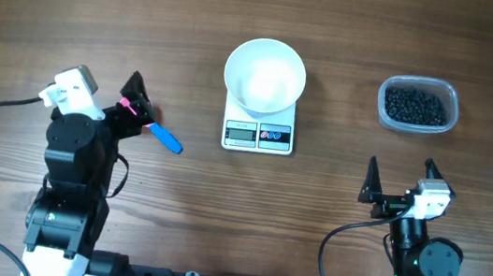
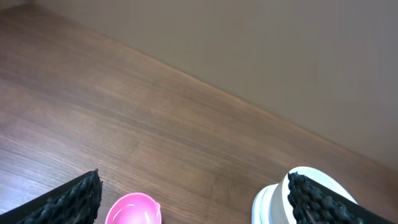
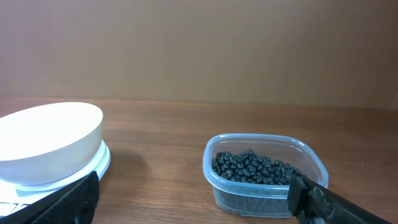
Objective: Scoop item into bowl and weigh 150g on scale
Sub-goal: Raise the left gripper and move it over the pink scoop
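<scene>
The white bowl [image 1: 265,74] stands on the white scale [image 1: 258,134] at the table's middle, and I see nothing in it. The item, dark beads [image 1: 414,105], fills a clear plastic tub [image 1: 444,118] to the right. My left gripper [image 1: 141,99] is open high over a pink scoop with a blue handle [image 1: 166,137]. In the left wrist view the pink scoop head [image 2: 134,210] lies between the fingers and the bowl [image 2: 281,196] shows by the right finger. My right gripper [image 1: 400,176] is open and empty, near the front. The right wrist view faces the beads [image 3: 255,168] and the bowl [image 3: 50,140].
The scale's display and buttons [image 1: 259,136] face the front edge. Cables run from both arm bases along the front. Bare wooden table [image 1: 334,196] lies between the scale and the right gripper.
</scene>
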`<state>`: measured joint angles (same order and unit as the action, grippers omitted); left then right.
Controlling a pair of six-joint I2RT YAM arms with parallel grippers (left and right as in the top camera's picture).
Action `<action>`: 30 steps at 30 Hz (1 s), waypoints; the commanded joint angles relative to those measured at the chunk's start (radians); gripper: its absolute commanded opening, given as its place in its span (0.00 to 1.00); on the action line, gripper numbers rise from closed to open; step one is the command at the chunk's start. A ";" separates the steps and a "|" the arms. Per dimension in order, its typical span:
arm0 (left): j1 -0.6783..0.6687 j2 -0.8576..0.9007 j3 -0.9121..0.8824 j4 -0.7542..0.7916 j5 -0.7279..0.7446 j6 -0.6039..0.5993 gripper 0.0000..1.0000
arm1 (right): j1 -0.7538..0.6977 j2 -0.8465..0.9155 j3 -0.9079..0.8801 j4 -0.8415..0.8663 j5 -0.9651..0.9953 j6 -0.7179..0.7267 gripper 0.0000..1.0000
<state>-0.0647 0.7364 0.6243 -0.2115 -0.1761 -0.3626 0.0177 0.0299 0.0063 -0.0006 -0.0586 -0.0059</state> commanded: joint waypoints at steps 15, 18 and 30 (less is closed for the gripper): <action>-0.005 0.158 0.342 -0.304 0.081 0.014 1.00 | 0.002 -0.001 -0.001 0.002 0.006 -0.013 1.00; -0.005 0.208 0.423 -0.356 0.140 0.018 1.00 | 0.002 -0.001 -0.001 0.002 0.006 -0.013 0.99; 0.023 0.344 0.668 -0.640 0.266 0.018 1.00 | 0.002 -0.001 -0.001 0.002 0.006 -0.014 1.00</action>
<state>-0.0494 1.0752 1.2694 -0.8391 0.0402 -0.3569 0.0177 0.0299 0.0063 -0.0010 -0.0586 -0.0059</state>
